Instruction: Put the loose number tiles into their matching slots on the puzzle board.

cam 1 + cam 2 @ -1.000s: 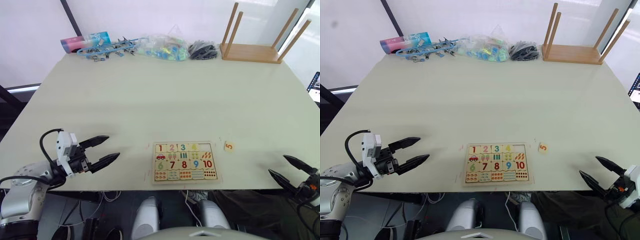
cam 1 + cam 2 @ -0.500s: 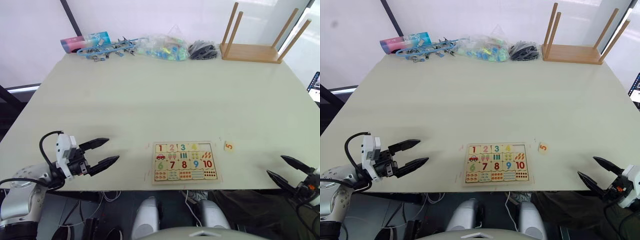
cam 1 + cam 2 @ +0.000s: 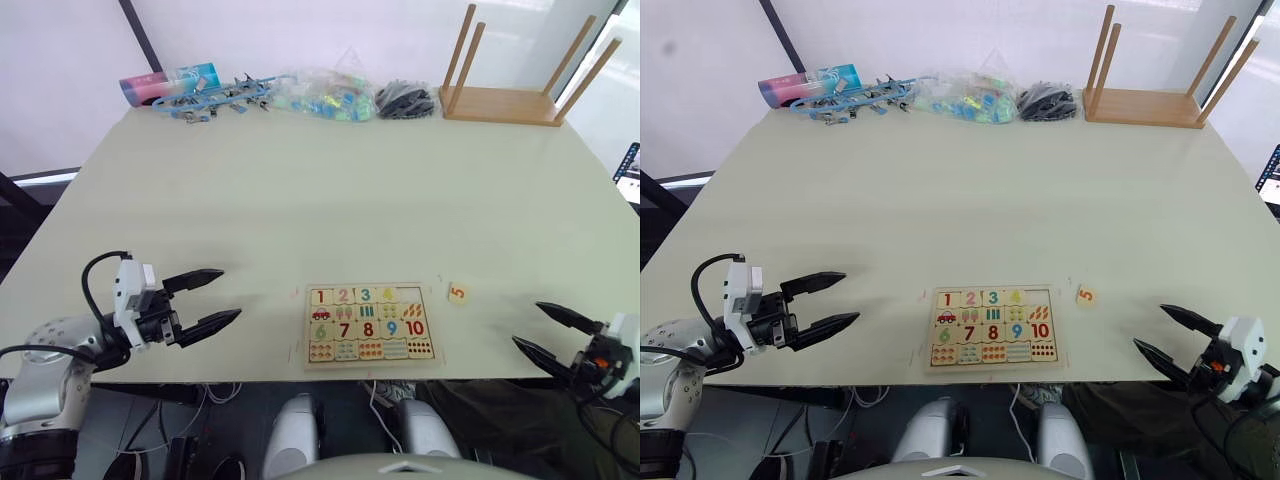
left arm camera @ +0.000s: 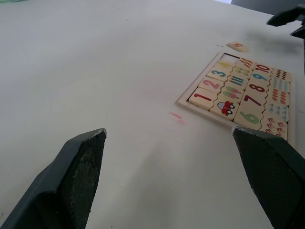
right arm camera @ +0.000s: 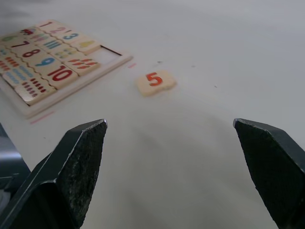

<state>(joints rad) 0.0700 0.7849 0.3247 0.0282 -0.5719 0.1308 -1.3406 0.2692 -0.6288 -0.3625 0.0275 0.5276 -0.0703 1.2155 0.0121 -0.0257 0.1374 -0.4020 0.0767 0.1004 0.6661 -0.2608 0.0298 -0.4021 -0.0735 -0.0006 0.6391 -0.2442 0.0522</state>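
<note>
The board [image 3: 367, 322] lies flat near the front edge of the surface [image 3: 330, 190], and most of the job looks done: tiles 1, 2, 3 and 4 sit in the top row, with the rows of pictures and of 6 to 10 filled below. In the right wrist view the last slot [image 5: 108, 52] of the top row, at the right end past the 4, shows its bare wood bottom. The one loose tile, the 5 [image 3: 458, 293], lies face up on the surface just beside the board's right top corner, apart from the rim. So one tile is left to place, by my reading. The right hand [image 3: 550, 332] is open and empty, hovering low at the front right, near the 5 but not touching it; its fingers point toward the tile and board. The left hand [image 3: 212, 298] is also open and empty, well to the left of the board. The right hand seems best placed to take the 5, which is thin and flat, so the pinch may need care. Clutter and an upturned stool [image 3: 512, 90] sit along the far edge, well apart.
</note>
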